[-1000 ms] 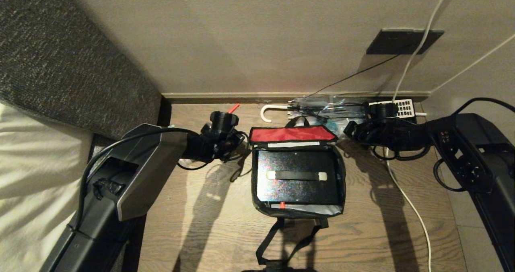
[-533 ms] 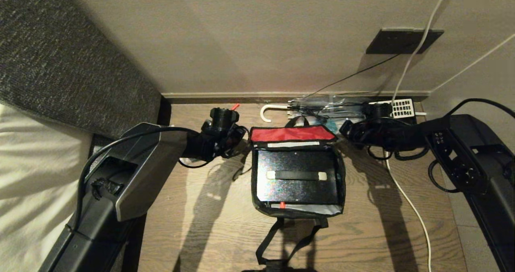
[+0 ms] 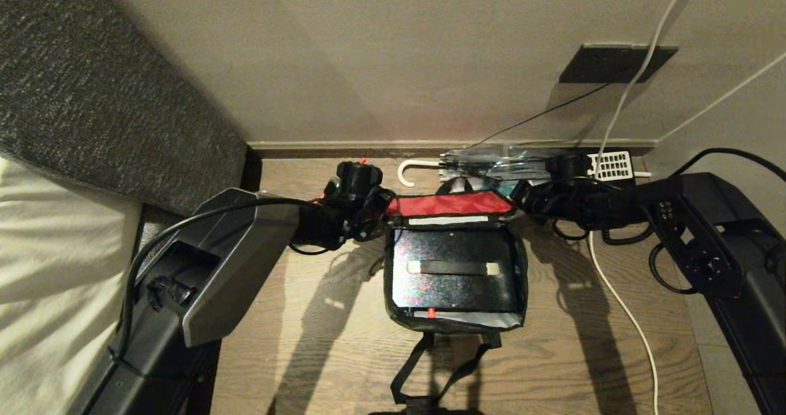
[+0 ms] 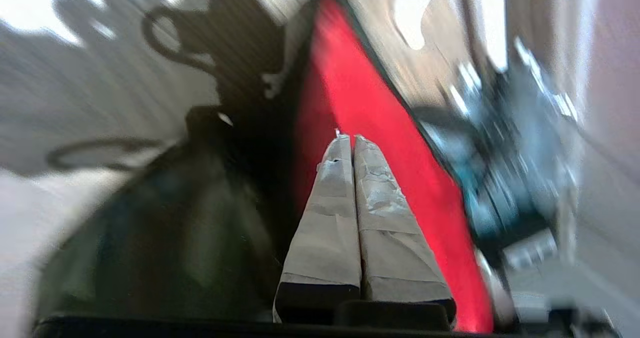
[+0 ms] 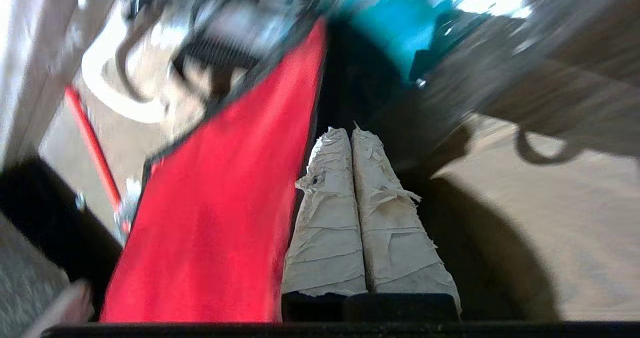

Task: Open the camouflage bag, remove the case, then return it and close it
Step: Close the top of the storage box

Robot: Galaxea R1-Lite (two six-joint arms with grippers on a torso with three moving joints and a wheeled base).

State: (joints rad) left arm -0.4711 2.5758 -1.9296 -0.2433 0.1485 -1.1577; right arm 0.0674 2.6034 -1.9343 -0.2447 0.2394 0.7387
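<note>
Camouflage bag [image 3: 454, 261] at centre, red-lined flap [image 3: 451, 204] open at 12 o'clock, case [image 3: 453, 274] inside. Left gripper [image 4: 352, 138] at 9 o'clock flap corner, right gripper [image 5: 347, 130] at 3 o'clock corner; both pressed together, empty. Judgement: push corners evenly toward 6 o'clock, avoid skewing the flap.

Case [image 3: 454, 277] glossy, speckled — floor [image 3: 571, 341] matt wood.

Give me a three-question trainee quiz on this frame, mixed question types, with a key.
1. True or false: the flat black speckled hard case lies inside the open green camouflage fabric bag.
2. What colour is the bag's raised flap lining?
3. The left gripper and right gripper are: A) both wide open, B) both shut, C) one open.

Key: 1 true; 2 red; 3 B.
</note>
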